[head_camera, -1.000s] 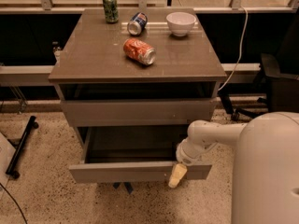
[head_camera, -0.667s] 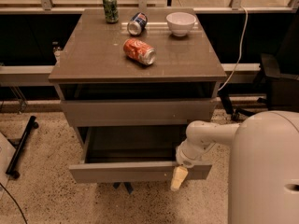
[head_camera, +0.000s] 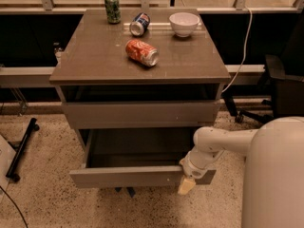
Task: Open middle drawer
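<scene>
The middle drawer is a wide grey-brown drawer with a flat front. It stands pulled well out from the cabinet, and its dark inside shows. The taller top drawer front sits above it, further back. The lowest drawer is the pulled-out one. My gripper, on a white arm coming from the right, is at the right part of the middle drawer's front, over its top edge, with a tan tip hanging in front of it.
On the cabinet top are a green can, a blue can lying down, a red can lying down and a white bowl. A black chair base stands to the right. A black stand leg lies on the speckled floor at left.
The gripper has shifted very slightly down and to the right along the drawer front. The drawer stays pulled out about as far as before.
</scene>
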Available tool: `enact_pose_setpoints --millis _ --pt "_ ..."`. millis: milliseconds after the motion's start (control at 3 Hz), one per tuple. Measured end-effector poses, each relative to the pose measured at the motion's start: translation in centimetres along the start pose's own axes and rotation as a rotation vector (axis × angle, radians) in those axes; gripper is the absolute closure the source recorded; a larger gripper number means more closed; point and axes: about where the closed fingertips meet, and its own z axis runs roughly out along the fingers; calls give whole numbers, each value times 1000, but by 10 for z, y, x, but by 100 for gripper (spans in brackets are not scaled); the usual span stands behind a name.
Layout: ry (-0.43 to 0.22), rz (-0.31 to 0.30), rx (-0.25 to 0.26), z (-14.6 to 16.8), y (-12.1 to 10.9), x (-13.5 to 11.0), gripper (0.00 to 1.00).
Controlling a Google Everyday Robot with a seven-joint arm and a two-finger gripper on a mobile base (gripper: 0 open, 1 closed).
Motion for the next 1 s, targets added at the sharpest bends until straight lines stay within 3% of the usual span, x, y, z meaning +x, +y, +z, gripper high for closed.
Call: enact_pose_setpoints --millis 333,667,1000 --pt "0 0 -1 0 1 0 64" --pt "22 50 -17 -2 23 11 69" --pt "32 77 -28 -2 33 16 38"
